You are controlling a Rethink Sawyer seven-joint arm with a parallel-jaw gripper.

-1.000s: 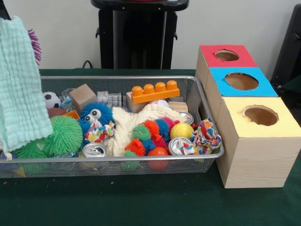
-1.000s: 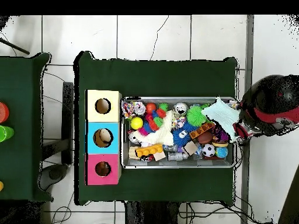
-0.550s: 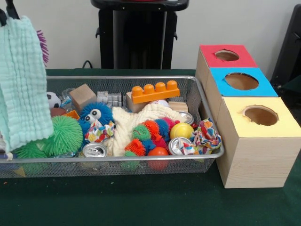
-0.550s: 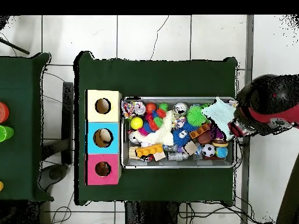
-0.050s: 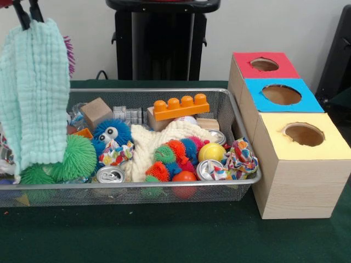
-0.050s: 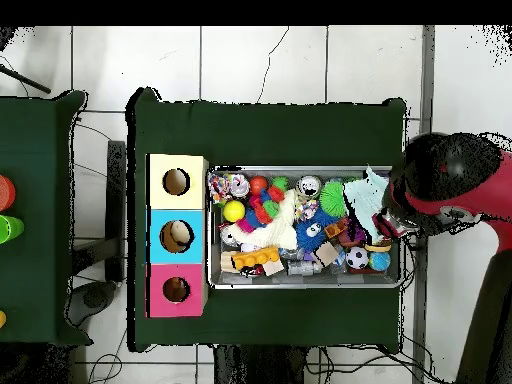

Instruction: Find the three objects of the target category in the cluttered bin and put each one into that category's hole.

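The gripper (image 5: 26, 12) pinches the top edge of a mint, crinkly muslin cloth (image 5: 34, 93), its black jaws clamped on the fabric. The cloth hangs straight below the jaws in soft folds, over one end of the wire-mesh bin (image 5: 164, 192). Beneath its hem sit spiky green rubber balls (image 5: 74, 158).

Arm (image 6: 455, 190) — bulky black rounded housing, red band; thin black fingertips (image 5: 24, 13) below red edge.
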